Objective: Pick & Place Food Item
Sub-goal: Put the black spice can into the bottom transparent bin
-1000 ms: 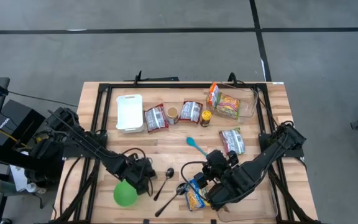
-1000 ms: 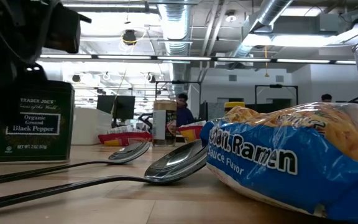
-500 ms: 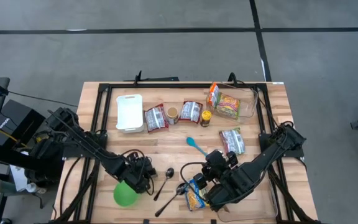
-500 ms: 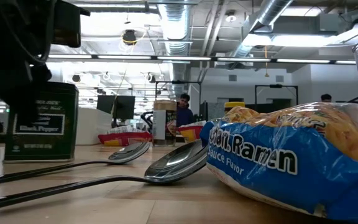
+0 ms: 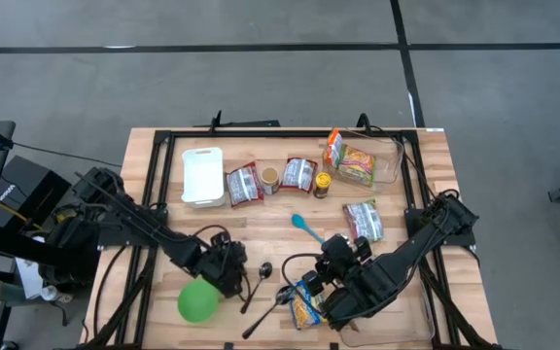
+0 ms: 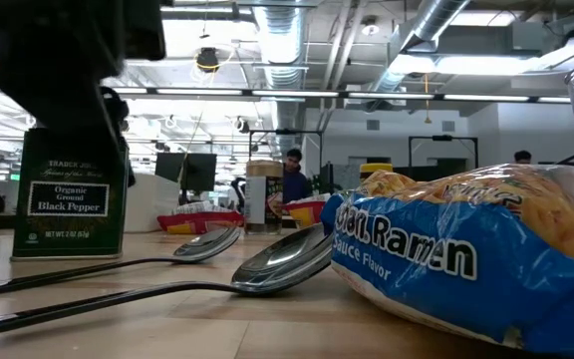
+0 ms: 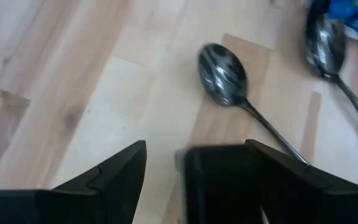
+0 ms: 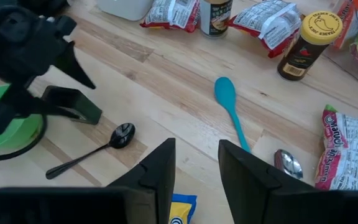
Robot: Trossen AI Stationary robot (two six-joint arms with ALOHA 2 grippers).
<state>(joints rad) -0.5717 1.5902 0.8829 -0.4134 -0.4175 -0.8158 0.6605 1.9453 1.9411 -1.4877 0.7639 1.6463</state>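
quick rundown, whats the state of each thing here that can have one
black pepper tin, upright, by the left hand
left hand, open, empty, by the tin
right hand, open, empty, by the blue ramen pack
blue ramen pack, sealed, lying flat
yellow-lidded bottle, upright, capped
green bowl, upright, looks empty
clear tub, open-topped, food packs inside
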